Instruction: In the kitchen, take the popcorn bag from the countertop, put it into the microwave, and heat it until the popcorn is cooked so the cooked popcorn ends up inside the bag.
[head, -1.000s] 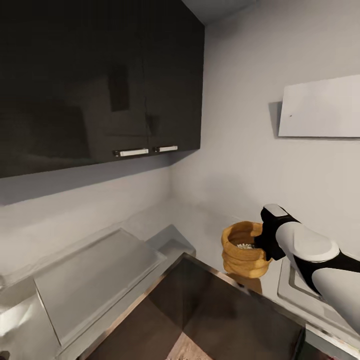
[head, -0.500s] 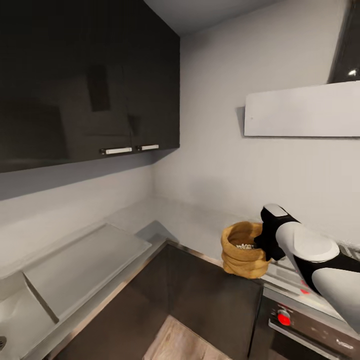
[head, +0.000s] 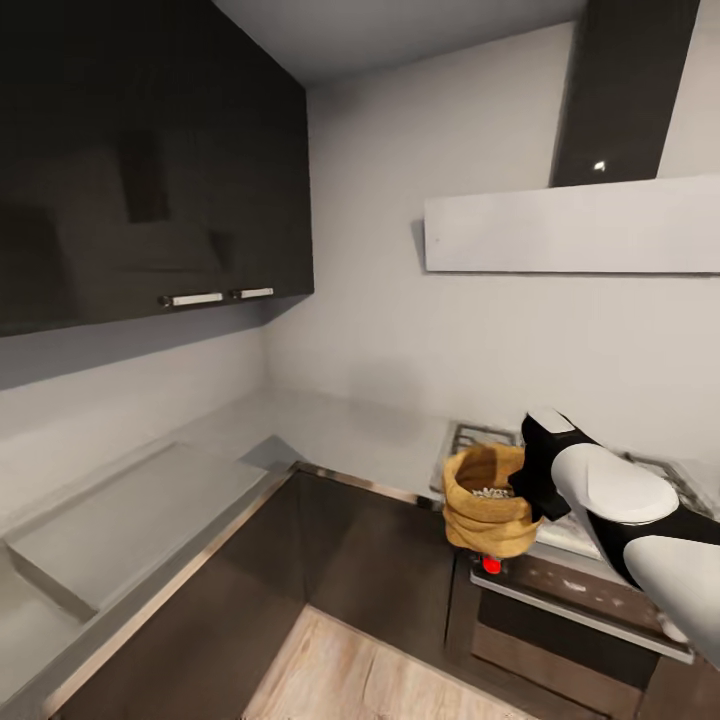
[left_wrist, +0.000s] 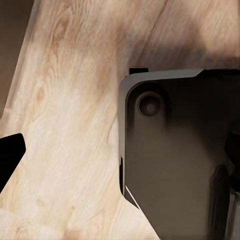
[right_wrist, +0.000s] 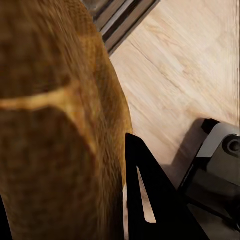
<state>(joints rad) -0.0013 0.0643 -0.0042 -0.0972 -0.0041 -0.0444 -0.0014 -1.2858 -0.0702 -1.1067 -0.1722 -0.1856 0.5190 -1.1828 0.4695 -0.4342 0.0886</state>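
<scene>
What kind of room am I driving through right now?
A home kitchen, most likely: glossy black wall cabinets, a pale grey countertop, and a gas hob under a white hood. The right gripper carries the popcorn bag.

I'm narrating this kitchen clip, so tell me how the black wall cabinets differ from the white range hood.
The wall cabinets are glossy black and mirror the room; the range hood is matte white with a dark chimney rising above it. The cabinets carry two pale bar handles; the hood's face is plain. The cabinets hang over the countertop on the left wall; the hood sits over the gas hob. Both are mounted high on white walls.
</scene>
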